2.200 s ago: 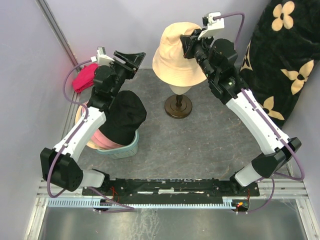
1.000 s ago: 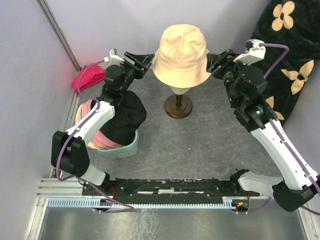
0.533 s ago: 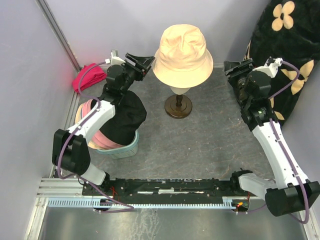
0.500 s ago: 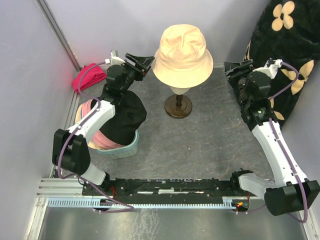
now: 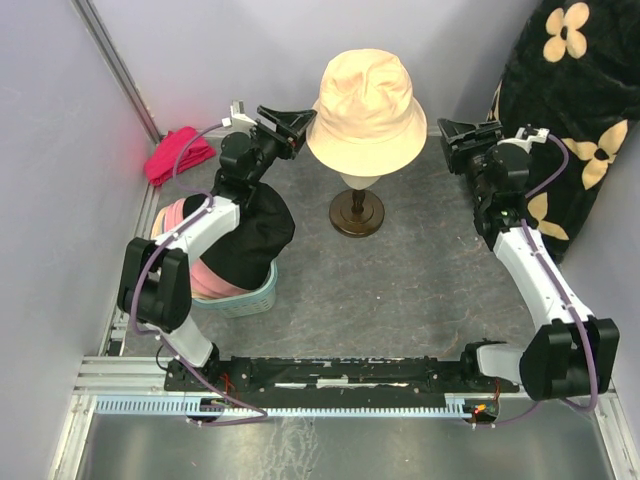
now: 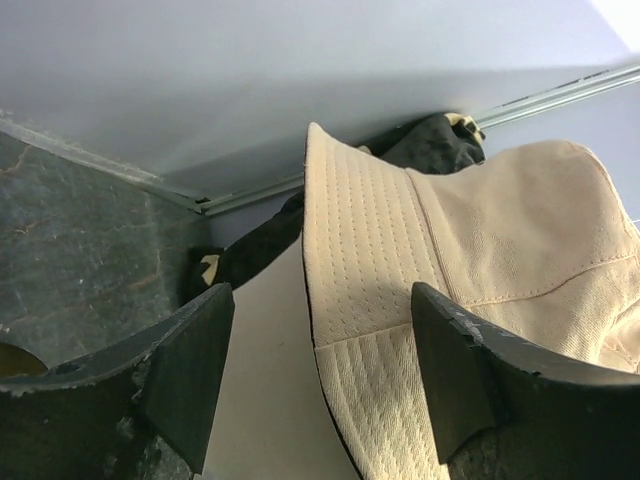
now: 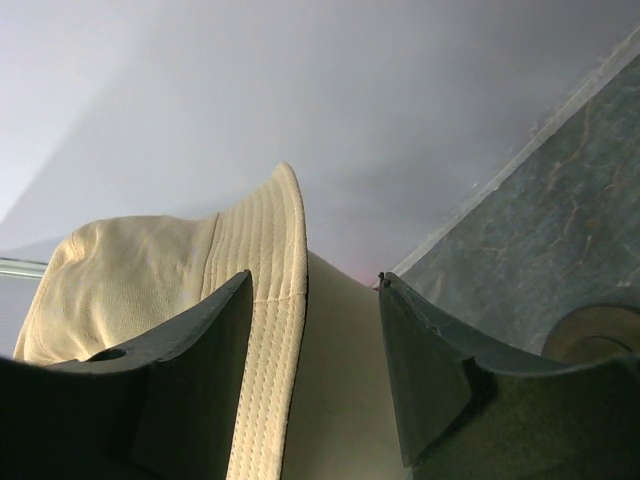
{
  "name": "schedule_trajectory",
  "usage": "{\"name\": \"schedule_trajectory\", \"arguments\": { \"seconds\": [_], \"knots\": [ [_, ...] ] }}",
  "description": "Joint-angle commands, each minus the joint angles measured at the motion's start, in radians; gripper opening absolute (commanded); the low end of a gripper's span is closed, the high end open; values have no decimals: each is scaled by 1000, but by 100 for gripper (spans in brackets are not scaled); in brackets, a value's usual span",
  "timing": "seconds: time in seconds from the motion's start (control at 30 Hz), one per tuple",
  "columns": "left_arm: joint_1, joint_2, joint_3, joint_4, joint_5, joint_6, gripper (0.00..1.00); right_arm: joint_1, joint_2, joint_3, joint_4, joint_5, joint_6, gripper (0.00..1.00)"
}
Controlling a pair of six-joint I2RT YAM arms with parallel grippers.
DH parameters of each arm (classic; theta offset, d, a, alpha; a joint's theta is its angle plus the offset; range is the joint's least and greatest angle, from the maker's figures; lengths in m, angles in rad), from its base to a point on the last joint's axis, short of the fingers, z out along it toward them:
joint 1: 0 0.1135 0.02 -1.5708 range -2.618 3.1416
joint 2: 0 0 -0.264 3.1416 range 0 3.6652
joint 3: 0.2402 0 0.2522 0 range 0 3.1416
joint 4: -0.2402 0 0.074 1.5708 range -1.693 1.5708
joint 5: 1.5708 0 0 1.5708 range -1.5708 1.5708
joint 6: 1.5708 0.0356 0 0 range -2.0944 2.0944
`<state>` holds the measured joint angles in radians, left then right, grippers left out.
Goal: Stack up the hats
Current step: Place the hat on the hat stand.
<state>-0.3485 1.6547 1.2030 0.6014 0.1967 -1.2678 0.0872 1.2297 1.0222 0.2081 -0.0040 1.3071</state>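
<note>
Beige hat [image 5: 365, 100] upright, crown up, left claw [image 5: 296, 130] and right claw [image 5: 452, 145] gaping — empty.

Beige hat [image 5: 365, 100]; black hat [image 5: 257, 232]; magenta bundle [image 5: 172, 158]; flower-patterned black cloth [image 5: 598, 90].

I'm in a robot lab booth here: plain lilac walls [image 5: 230, 50] all round, aluminium frame rails [image 5: 116, 60], grey mat tabletop [image 5: 400, 290], black mounting plate [image 5: 340, 372].
</note>
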Motion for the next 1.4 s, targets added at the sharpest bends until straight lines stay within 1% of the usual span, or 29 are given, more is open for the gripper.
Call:
{"name": "schedule_trajectory", "arguments": {
  "seconds": [0.0, 0.37, 0.57, 0.83, 1.07, 1.23, 1.33, 1.37],
  "knots": [
    [3, 14, 30, 122, 55, -54, 78, -6, 51, 16, 161, -67, 90, 61],
    [2, 16, 7, 156, 36, -76, 78, -7, 164, 38, 319, -111, 178, 61],
    [1, 22, -9, 196, 31, -96, 72, -6, 221, 52, 403, -142, 242, 59],
    [0, 30, -18, 222, 58, -106, 65, -6, 283, 62, 509, -171, 312, 58],
    [1, 29, -39, 242, 65, -112, 62, -5, 323, 81, 580, -202, 373, 54],
    [0, 48, -35, 273, 79, -132, 53, -5, 337, 81, 600, -214, 399, 46],
    [1, 50, -35, 280, 78, -134, 43, -4, 347, 76, 620, -217, 420, 38],
    [0, 51, -36, 283, 78, -133, 38, -5, 352, 75, 625, -218, 425, 34]
  ]
}}
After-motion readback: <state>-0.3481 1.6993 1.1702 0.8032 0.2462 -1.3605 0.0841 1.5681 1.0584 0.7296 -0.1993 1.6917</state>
